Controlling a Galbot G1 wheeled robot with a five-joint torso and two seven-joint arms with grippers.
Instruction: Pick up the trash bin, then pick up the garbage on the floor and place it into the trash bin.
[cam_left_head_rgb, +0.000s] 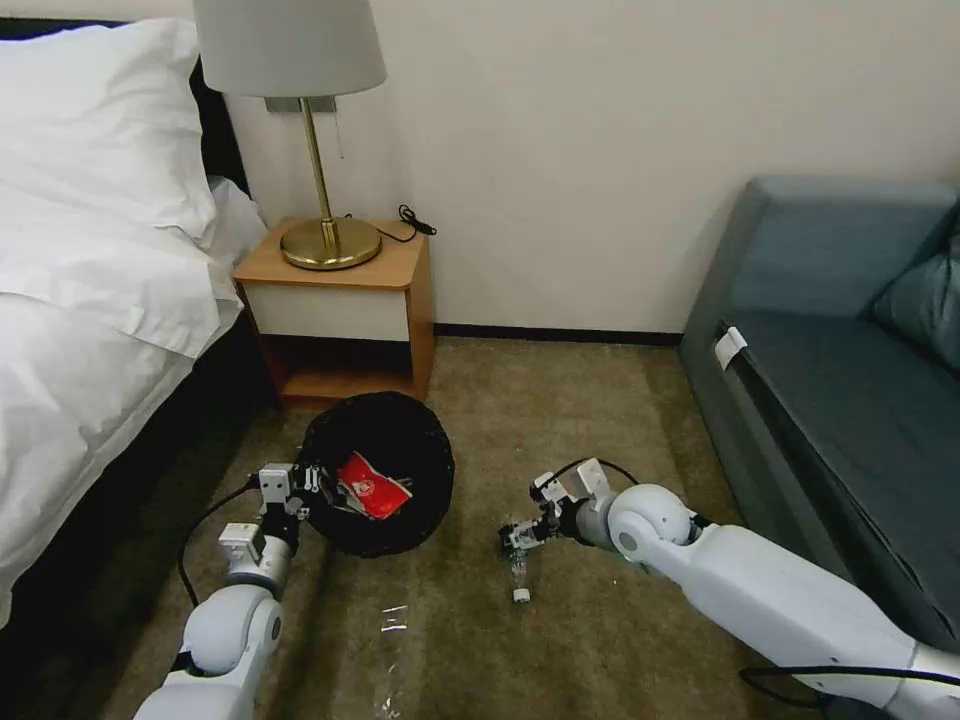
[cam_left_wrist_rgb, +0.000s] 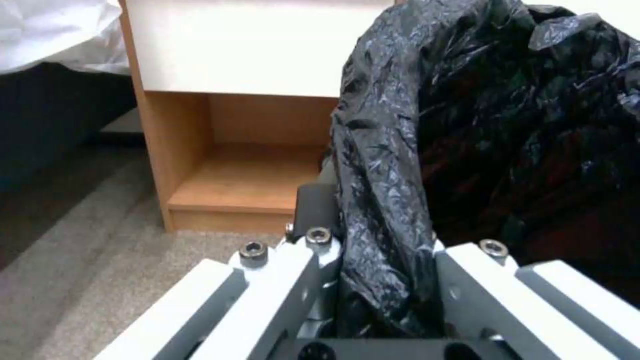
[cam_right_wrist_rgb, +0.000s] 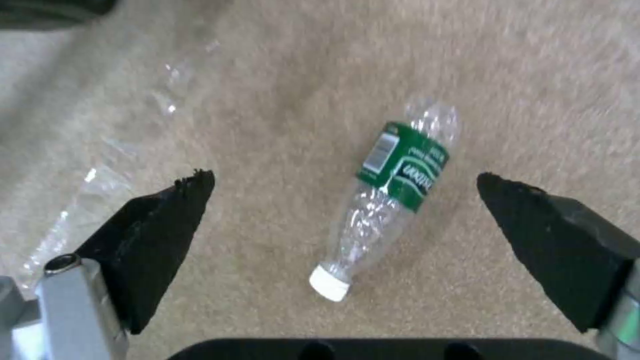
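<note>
The trash bin (cam_left_head_rgb: 395, 450), lined with a crinkly black bag (cam_left_wrist_rgb: 480, 125), is held up in front of the nightstand, its opening tipped toward me. A red-and-white wrapper (cam_left_head_rgb: 372, 487) lies inside. My left gripper (cam_left_head_rgb: 300, 492) (cam_left_wrist_rgb: 393, 260) is shut on the bin's near-left rim, pinching the bag. A small clear bottle (cam_left_head_rgb: 518, 572) (cam_right_wrist_rgb: 393, 195) with a green label and white cap lies on the carpet right of the bin. My right gripper (cam_left_head_rgb: 520, 535) (cam_right_wrist_rgb: 343, 177) hangs open just above it, one finger on each side, not touching.
A clear plastic wrapper (cam_left_head_rgb: 393, 620) (cam_right_wrist_rgb: 100, 190) lies on the carpet near me. The wooden nightstand (cam_left_head_rgb: 340, 300) with a lamp (cam_left_head_rgb: 325, 150) stands behind the bin. The bed (cam_left_head_rgb: 80, 330) runs along the left, a blue sofa (cam_left_head_rgb: 850, 380) along the right.
</note>
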